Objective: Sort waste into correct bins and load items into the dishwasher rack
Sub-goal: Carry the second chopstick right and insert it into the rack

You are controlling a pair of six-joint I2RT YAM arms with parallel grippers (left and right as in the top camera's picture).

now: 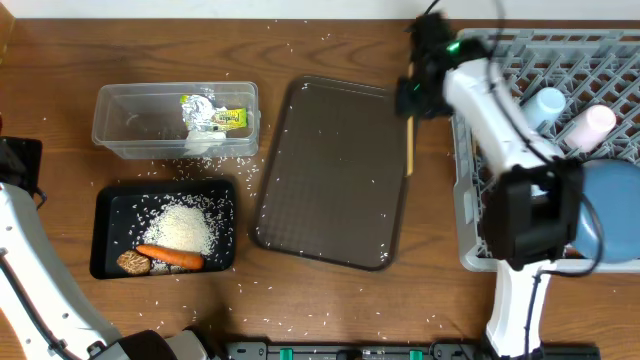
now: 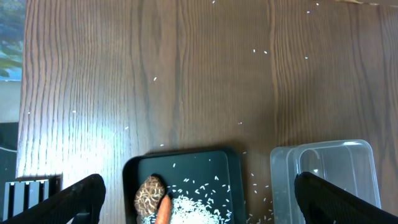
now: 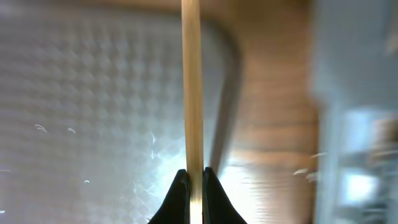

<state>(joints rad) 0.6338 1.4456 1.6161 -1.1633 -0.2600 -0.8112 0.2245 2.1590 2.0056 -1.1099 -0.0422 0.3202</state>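
My right gripper [image 1: 410, 97] [image 3: 191, 182] is shut on the wooden chopsticks [image 1: 409, 146] [image 3: 192, 93] and holds them over the right edge of the brown serving tray [image 1: 335, 170], next to the light-grey dishwasher rack [image 1: 470, 215]. The rack holds a light-blue cup [image 1: 545, 103], a white-pinkish cup [image 1: 592, 125] and the blue plate [image 1: 612, 205]. The clear tub [image 1: 120, 125] holds the crumpled wrapper [image 1: 212, 115]. The black tray [image 1: 110, 215] [image 2: 134, 171] holds rice [image 1: 185, 225], the carrot [image 1: 170, 257] [image 2: 163, 210] and the brown lump [image 1: 133, 263] [image 2: 149, 194]. My left gripper [image 2: 199, 190] is open and empty above the black tray. The white bowl is not visible.
Loose rice grains are scattered on the wooden table around both bins and on the serving tray. My left arm [image 1: 25, 250] runs along the table's left edge. My right arm [image 1: 520, 190] lies across the rack's left side. The clear tub's corner [image 2: 323, 168] shows in the left wrist view.
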